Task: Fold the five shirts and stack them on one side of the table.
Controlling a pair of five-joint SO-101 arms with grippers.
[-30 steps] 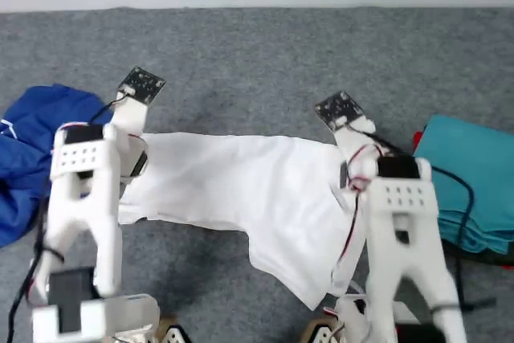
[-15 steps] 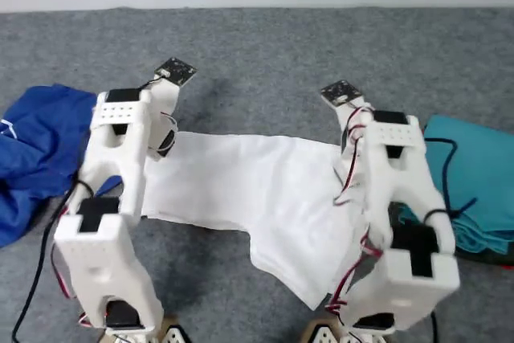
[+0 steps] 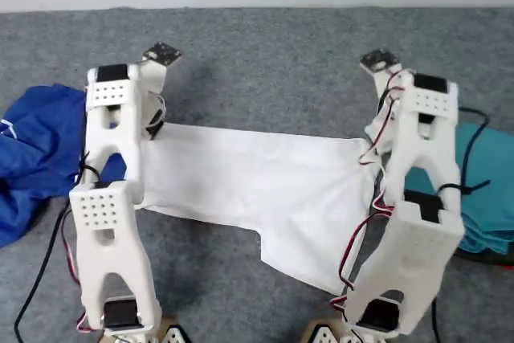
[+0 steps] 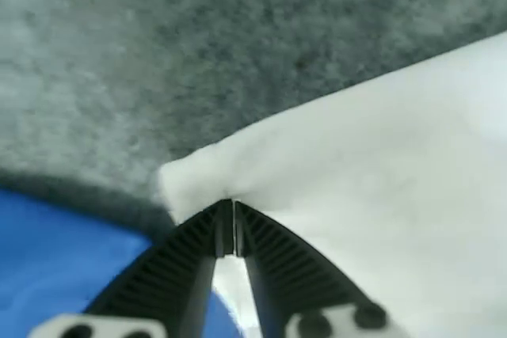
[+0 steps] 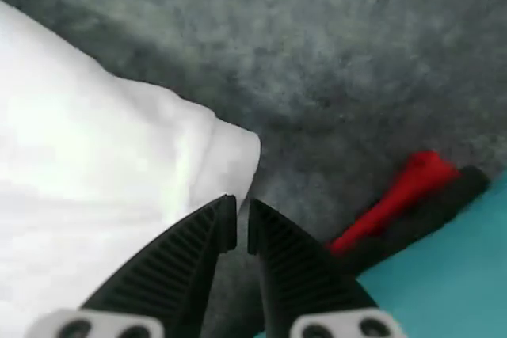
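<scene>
Grey table [image 3: 265, 62] under taut white shirt [image 3: 249, 178]

Bright, even, diffuse light with no hard-edged shadows. High view: white shirt [image 3: 257, 174] nearly blown out, its folds showing only as faint grey. Soft dark patch on the grey table [image 3: 265, 46] beside the left arm [image 3: 112, 142]. Blue shirt [image 3: 36, 142] goes dark in its creases. Left wrist view: white shirt glares, and a deep shadow band lies on the table along the blue shirt's edge. Right wrist view: dim strip on the table under the white shirt's edge. Teal shirt [image 5: 451, 275] flatly lit.
</scene>
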